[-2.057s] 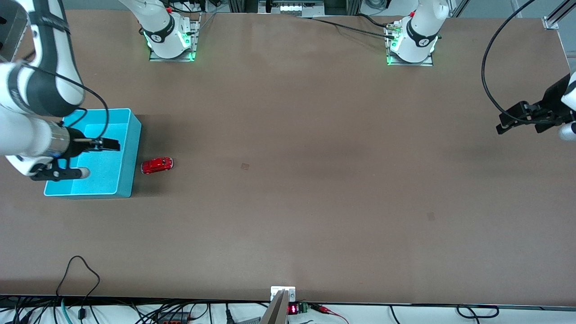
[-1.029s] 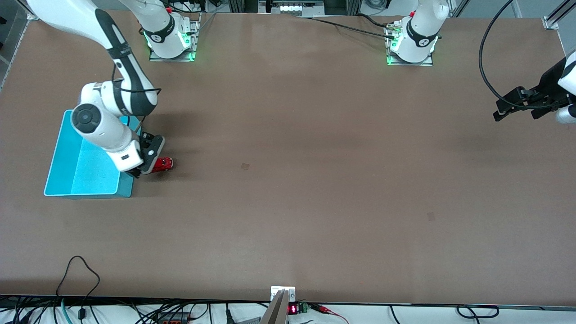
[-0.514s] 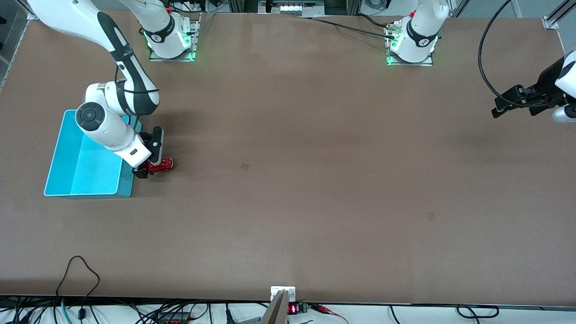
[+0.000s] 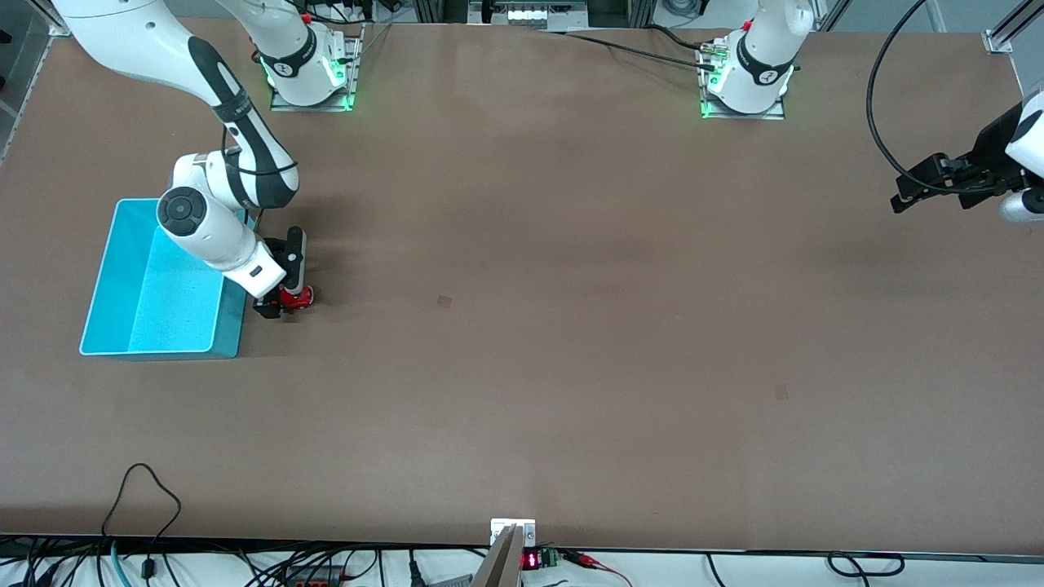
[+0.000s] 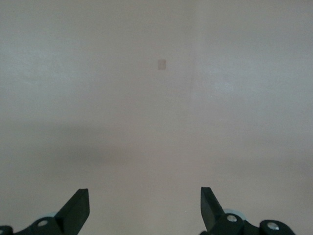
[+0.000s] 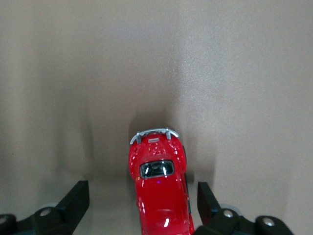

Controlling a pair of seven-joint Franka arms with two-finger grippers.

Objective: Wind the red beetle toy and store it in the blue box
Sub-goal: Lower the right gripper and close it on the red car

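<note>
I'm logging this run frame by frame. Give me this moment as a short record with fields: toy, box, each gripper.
toy: red beetle toy on the table, beside the blue box, outside it
box: blue box at the right arm's end of the table, nothing seen in it
right gripper: right gripper open, low, its fingers on either side of the toy, not closed on it
left gripper: left gripper open over bare table at the left arm's end, waiting

The red beetle toy [image 4: 297,298] sits on the table [image 4: 571,326] just beside the blue box [image 4: 114,281], toward the right arm's end. The right claw [image 4: 281,302] straddles the toy, fingers apart. The left claw [image 4: 917,193] waits over the left arm's end, open.
</note>
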